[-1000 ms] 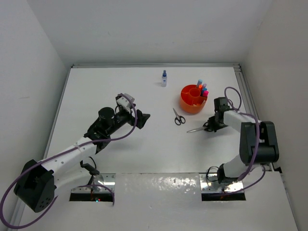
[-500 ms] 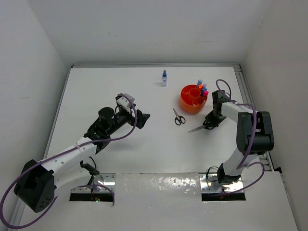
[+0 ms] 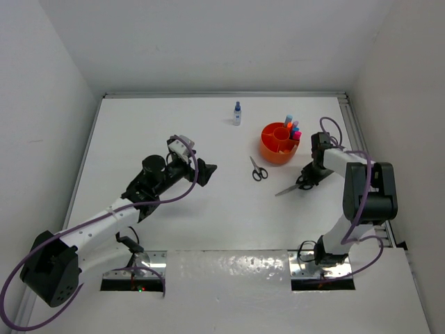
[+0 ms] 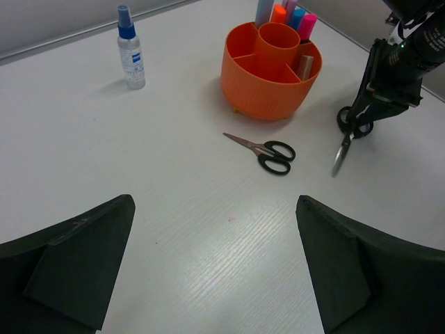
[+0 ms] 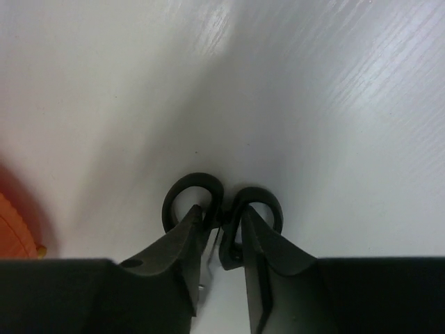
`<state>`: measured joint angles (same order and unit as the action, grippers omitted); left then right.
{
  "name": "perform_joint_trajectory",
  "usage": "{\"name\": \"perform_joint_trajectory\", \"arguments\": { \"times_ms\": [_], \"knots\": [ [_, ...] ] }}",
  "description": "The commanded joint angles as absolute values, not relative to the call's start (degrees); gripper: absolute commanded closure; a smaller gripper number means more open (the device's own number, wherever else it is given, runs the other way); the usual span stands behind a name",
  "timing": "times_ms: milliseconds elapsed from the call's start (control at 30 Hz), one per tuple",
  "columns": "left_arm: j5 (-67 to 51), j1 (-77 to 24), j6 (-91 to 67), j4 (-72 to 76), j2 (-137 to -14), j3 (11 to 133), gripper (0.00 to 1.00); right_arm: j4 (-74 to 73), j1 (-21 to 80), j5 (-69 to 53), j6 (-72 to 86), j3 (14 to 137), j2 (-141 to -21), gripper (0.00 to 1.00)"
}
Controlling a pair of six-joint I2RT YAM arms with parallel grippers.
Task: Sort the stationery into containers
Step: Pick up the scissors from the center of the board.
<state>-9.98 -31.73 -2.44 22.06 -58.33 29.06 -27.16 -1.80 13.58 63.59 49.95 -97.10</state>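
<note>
My right gripper (image 3: 306, 179) is shut on a pair of black-handled scissors (image 3: 286, 188), just to the right of the orange tub (image 3: 277, 149). In the right wrist view its fingertips (image 5: 197, 209) pinch the inner sides of the two handle loops (image 5: 191, 184). The left wrist view shows these scissors (image 4: 344, 145) lying about flat on the table. A second pair of scissors (image 3: 258, 169) lies flat in front of the tub (image 4: 268, 97). Capped markers (image 4: 285, 14) stand in the tub's back compartments. My left gripper (image 4: 214, 202) is open and empty, well left of the tub.
A small blue-capped spray bottle (image 3: 237, 113) stands upright near the back edge, left of the tub, also seen in the left wrist view as the bottle (image 4: 130, 49). White walls enclose the table on three sides. A metal rail (image 3: 354, 132) runs along the right edge.
My right wrist has turned a little, and the scissors in it have turned and shifted slightly. The left arm has not moved.
</note>
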Motion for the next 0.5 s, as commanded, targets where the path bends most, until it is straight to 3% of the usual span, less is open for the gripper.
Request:
{"name": "perform_joint_trajectory", "arguments": {
  "times_ms": [0, 167, 467],
  "knots": [
    [-9.5, -31.0, -2.5, 24.5, -57.0, 28.7, 0.0, -25.8, -1.9, 13.7, 66.8, 47.7, -97.6, 0.77],
    [-8.7, -30.9, -2.2, 24.7, -56.8, 28.4, 0.0, -22.9, -2.0, 13.8, 66.3, 44.7, -95.4, 1.0],
    [-8.9, -30.8, -2.4, 25.1, -57.0, 28.3, 0.0, -13.3, -1.1, 21.3, 59.0, 36.7, -77.2, 1.0]
  ]
}}
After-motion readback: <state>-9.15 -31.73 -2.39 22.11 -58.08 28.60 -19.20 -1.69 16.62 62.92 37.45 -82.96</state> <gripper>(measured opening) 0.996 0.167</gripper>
